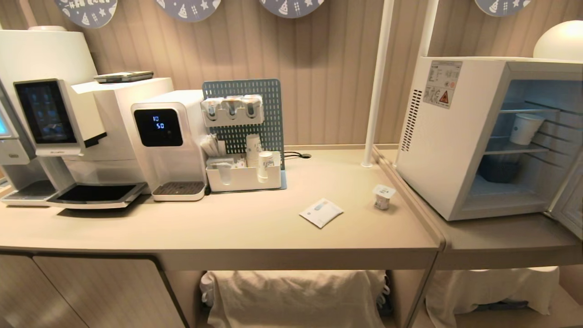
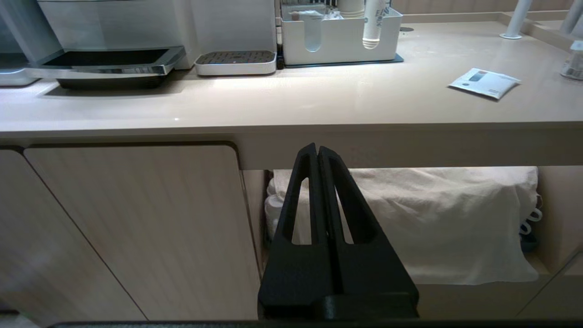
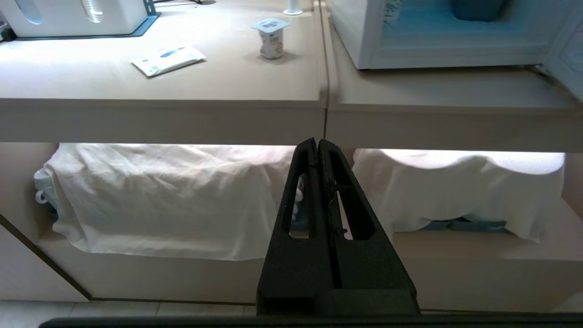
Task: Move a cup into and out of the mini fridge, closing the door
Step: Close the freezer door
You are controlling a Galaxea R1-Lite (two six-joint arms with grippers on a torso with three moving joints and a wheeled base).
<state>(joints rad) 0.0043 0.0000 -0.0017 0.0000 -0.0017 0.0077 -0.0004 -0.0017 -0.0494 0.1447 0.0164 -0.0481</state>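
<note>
The cup (image 1: 383, 196), a tiny white tub with a square foil lid, stands on the beige counter just left of the mini fridge (image 1: 448, 136); the right wrist view shows the cup (image 3: 272, 37) too. The fridge stands open, its door (image 1: 570, 204) swung out at the right edge. Inside, a white paper cup (image 1: 525, 128) sits on a wire shelf above a dark bowl (image 1: 498, 167). My left gripper (image 2: 317, 148) and right gripper (image 3: 317, 142) are both shut and empty, parked below the counter's front edge. Neither arm shows in the head view.
A flat white sachet (image 1: 321, 212) lies left of the cup. Coffee machines (image 1: 82, 136), a water dispenser (image 1: 171, 146) and a white organiser with paper cups (image 1: 243, 175) line the back left. A white pole (image 1: 375, 91) rises beside the fridge. Cloth-covered items (image 1: 296, 296) sit under the counter.
</note>
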